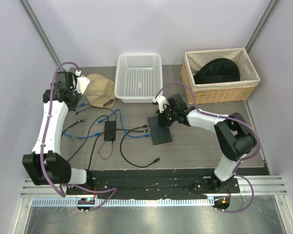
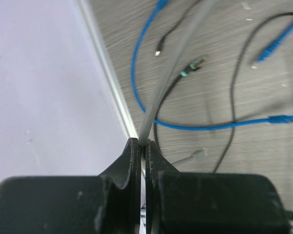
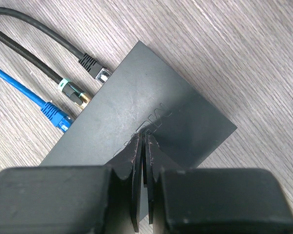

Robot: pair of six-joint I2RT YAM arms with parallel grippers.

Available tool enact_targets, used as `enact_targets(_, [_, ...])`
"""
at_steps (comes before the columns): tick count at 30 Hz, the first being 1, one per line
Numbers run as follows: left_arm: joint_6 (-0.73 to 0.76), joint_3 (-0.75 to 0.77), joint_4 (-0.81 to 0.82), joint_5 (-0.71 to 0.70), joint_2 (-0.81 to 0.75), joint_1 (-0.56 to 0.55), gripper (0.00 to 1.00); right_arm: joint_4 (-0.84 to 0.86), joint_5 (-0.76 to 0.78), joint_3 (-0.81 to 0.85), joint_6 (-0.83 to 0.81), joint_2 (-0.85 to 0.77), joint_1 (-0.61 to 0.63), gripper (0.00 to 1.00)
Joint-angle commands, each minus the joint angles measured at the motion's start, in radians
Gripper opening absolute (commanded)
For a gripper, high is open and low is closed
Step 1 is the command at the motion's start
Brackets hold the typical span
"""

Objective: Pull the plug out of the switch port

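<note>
Your right hand is hovering with its fingers pressed together, gripping nothing. The switch is lying flat on the surface directly beneath its fingertips (whether they are touching the lid, you cannot tell). Ahead and to the left of that hand, three plugs are sitting side by side along the switch's edge. A black plug is farthest out, a teal-and-gold plug is in the middle, and a blue plug is nearest. Each is meeting the edge. Your left hand is pinching a grey cable between its closed fingertips, well apart from the switch. A loose blue cable and a black cord are lying on the surface ahead of it.
</note>
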Motion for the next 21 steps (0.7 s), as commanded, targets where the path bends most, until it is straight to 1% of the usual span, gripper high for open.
enact_targets(1, [-0.036,-0.032,0.131,-0.169,-0.023,0.015,0.0,-0.024,0.021,-0.029,0.002,-0.017,0.005,0.1])
enact_targets(4, [-0.077,-0.095,0.183,-0.2,-0.042,0.037,0.0,-0.024,0.019,-0.029,0.007,-0.014,0.003,0.1])
enact_targets(7, [-0.1,-0.158,0.214,-0.169,-0.051,0.048,0.0,-0.026,0.018,-0.023,0.008,-0.007,0.005,0.1])
enact_targets(10, [-0.137,-0.169,0.215,-0.151,-0.058,0.055,0.0,-0.026,0.023,-0.021,0.005,-0.005,0.003,0.1])
enact_targets(12, [-0.197,-0.157,0.235,-0.137,-0.092,0.077,0.0,-0.026,0.023,-0.021,0.004,-0.005,0.003,0.1])
enact_targets(15, [-0.278,-0.167,0.326,-0.172,-0.147,0.121,0.0,-0.029,0.021,-0.018,0.007,-0.002,0.005,0.1])
enact_targets(16, [-0.281,-0.169,0.345,-0.203,-0.161,0.13,0.0,-0.026,0.021,-0.015,0.007,0.002,0.005,0.1])
enact_targets(18, [-0.288,-0.164,0.396,-0.243,-0.184,0.129,0.0,-0.029,0.019,-0.01,0.008,0.007,0.003,0.1])
enact_targets(19, [-0.323,-0.157,0.413,-0.289,-0.201,0.129,0.0,-0.027,0.019,-0.004,0.007,0.01,0.005,0.1])
enact_targets(21, [-0.337,-0.112,0.424,-0.306,-0.207,0.131,0.0,-0.029,0.018,0.002,0.007,0.018,0.003,0.11])
